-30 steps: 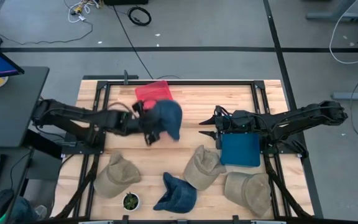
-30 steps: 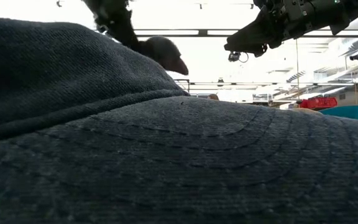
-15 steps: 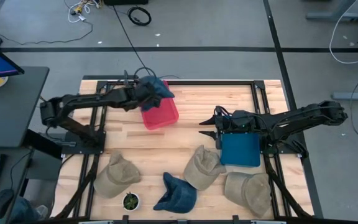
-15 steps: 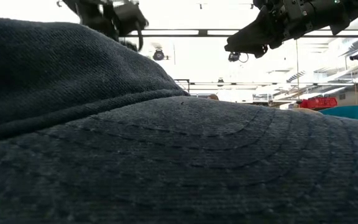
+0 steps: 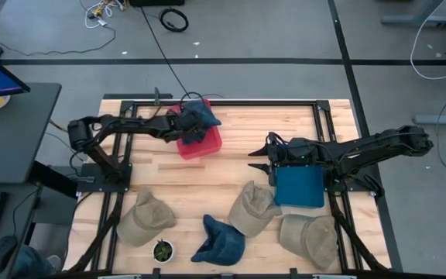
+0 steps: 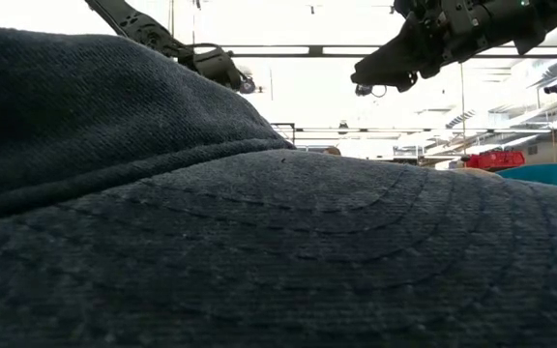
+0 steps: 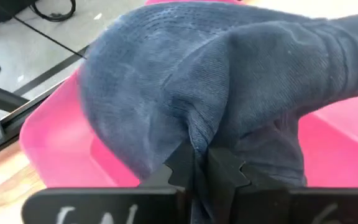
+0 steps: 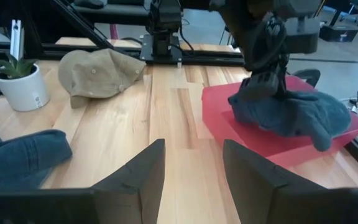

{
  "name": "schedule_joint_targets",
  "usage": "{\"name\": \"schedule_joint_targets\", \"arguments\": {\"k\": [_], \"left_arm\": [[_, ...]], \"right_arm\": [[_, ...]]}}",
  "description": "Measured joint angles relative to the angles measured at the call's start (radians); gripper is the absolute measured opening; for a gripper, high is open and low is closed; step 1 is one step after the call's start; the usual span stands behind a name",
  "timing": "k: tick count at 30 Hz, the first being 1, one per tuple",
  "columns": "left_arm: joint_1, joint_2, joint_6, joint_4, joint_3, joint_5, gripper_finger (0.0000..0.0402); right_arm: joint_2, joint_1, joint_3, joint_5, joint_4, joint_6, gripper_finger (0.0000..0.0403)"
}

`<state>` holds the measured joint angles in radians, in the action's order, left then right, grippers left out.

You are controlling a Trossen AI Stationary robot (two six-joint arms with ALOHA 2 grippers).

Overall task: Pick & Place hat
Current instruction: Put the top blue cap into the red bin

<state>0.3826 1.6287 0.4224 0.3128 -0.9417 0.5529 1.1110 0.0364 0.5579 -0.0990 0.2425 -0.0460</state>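
A dark blue hat (image 5: 200, 115) lies in the red bin (image 5: 209, 146) near the table's far edge. My left gripper (image 5: 186, 125) stands over it, shut on the cloth. The right wrist view shows that hat (image 8: 297, 115) slumped in the bin (image 8: 241, 134), with the left gripper (image 8: 267, 78) on top of it. My right gripper (image 5: 255, 160) hovers open near the table's middle, by the blue bin (image 5: 299, 187), touching nothing. In the low view another blue hat (image 6: 259, 242) fills the picture. My left gripper pinches a raised fold of the hat's crown (image 7: 194, 134) between its two fingers (image 7: 180, 167). It comes from above, pointing down. The hat rests in the red bin (image 7: 55, 140), slack, with one end (image 8: 323, 138) drooping over the bin's edge.
Three tan hats (image 5: 145, 217) (image 5: 254, 208) (image 5: 310, 236), a second blue hat (image 5: 220, 242) and a small potted plant (image 5: 162, 250) sit along the near side. Bare wood lies between the two bins. Black frame rails border the table.
My left gripper carried the blue hat from above the table's middle toward the far edge, then set it down in the red bin. It has stayed shut on the cloth. The hat hung lifted a second ago and now lies slumped in the bin.
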Motion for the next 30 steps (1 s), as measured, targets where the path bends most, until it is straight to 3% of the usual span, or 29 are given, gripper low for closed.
{"name": "schedule_joint_targets", "arguments": {"k": [6, 11, 21, 30], "left_arm": [[-0.02, -0.075, -0.07, 0.006, -0.001, 0.018, 0.0017], [-0.021, -0.114, -0.121, 0.065, -0.001, 0.013, 0.0037], [0.014, -0.03, -0.126, 0.08, -0.002, -0.072, 0.0051], [0.036, 0.007, -0.181, 0.024, -0.002, -0.067, 0.0129]], "right_arm": [[0.0, 0.0, 0.0, 0.0, -0.006, 0.0, 0.0166], [0.0, 0.0, 0.0, 0.0, -0.006, 0.0, 0.0166], [0.0, 0.0, 0.0, 0.001, -0.006, 0.0, 0.0166], [0.0, 0.0, 0.0, 0.002, -0.022, 0.017, 0.0166]]}}
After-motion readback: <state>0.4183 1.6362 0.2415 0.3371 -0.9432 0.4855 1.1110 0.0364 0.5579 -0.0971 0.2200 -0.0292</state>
